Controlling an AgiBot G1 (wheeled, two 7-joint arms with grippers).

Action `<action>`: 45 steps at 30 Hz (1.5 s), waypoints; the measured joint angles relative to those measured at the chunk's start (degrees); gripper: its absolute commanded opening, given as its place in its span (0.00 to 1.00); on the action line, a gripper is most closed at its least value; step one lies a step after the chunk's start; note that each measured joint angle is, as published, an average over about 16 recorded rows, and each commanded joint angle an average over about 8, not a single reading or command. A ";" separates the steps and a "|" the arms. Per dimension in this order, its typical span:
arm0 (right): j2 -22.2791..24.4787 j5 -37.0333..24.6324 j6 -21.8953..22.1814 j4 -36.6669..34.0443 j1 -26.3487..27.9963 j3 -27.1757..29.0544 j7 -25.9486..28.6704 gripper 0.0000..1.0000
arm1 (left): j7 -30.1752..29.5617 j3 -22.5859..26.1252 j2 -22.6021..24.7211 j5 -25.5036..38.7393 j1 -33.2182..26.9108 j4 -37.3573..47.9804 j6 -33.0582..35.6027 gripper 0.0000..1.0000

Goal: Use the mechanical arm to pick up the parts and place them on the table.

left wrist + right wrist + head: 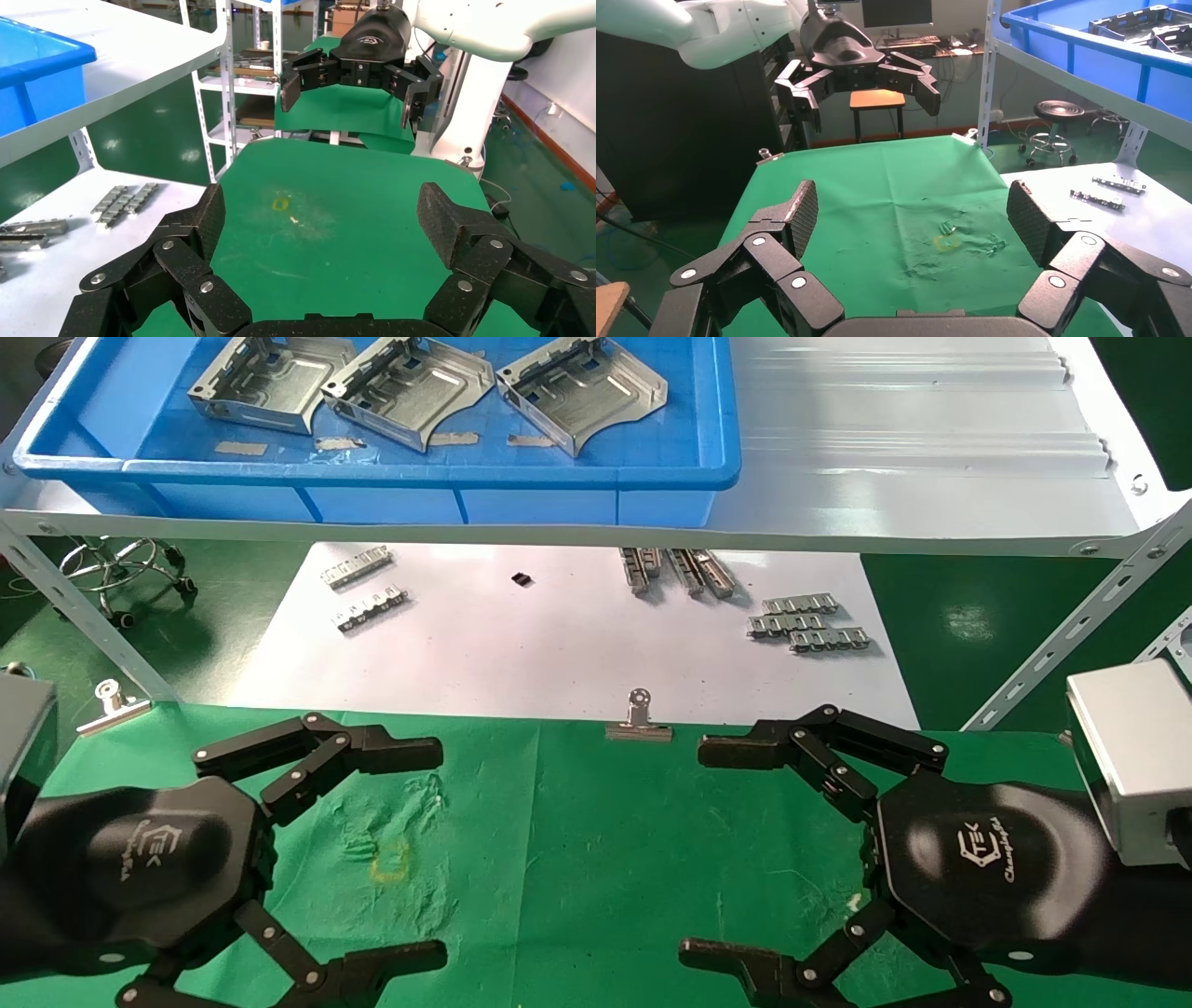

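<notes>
- Nothing's been moved yet: all three stamped metal parts (419, 388) are sitting in the blue bin (559, 477) on the white shelf (931, 458), up at 12 o'clock.
- The green table (596, 840) is bare of parts, so every pick is left to be done.
- Left gripper (433, 850) and right gripper (703, 850) are spread wide over the cloth, nothing held.
- The bin's far edge is cut off, so more parts can't be ruled out.
</notes>
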 measured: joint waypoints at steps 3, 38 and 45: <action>0.00 0.00 0.00 0.00 0.00 0.00 0.00 1.00 | 0.00 0.00 0.00 0.00 0.00 0.00 0.00 1.00; 0.00 0.01 -0.02 -0.04 0.03 -0.03 -0.02 0.00 | 0.03 2.53 11.17 7.48 -10.91 6.86 -12.38 1.00; 0.00 0.02 -0.01 -0.04 0.03 -0.04 -0.03 0.00 | 2.78 4.47 17.60 12.66 -20.34 17.53 -16.50 1.00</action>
